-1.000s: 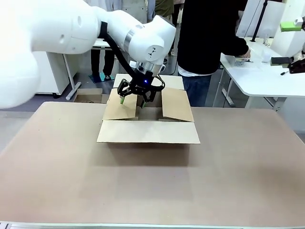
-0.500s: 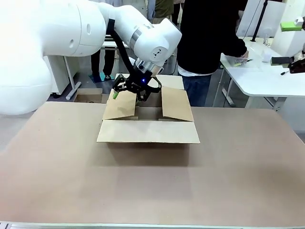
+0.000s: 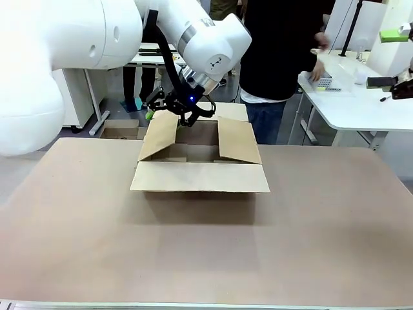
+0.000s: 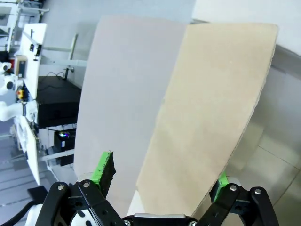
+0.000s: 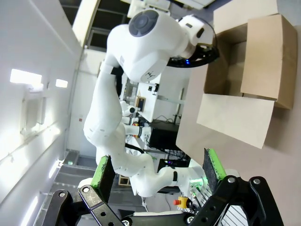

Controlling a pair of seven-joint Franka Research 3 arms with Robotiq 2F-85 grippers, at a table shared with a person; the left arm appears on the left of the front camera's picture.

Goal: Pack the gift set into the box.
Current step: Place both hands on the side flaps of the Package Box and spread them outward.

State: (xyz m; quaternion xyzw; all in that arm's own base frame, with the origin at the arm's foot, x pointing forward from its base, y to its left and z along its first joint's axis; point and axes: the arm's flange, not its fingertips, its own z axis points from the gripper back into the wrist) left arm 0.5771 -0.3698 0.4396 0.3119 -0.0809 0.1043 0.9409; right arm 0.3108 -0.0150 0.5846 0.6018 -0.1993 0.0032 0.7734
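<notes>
A table [image 3: 310, 245] with a plain tan top runs across the front view. One brown cardboard box [image 3: 200, 155] stands directly on it, near the far edge and a little left of the middle, well apart from the near edge. Its top is open: the near flap [image 3: 200, 177] folds out toward the near edge, the left flap [image 3: 160, 137] and right flap [image 3: 239, 141] stand slanted, and the far flap [image 3: 229, 111] leans past the far edge

Hidden and blurred
Front view: the near wall of the box [image 3: 200, 177] hides most of its inside; the person's hand [image 3: 317, 40], upper right, is blurred. Left wrist view: a cardboard flap [image 4: 211, 117] covers most of one green pad [image 4: 222, 180].
</notes>
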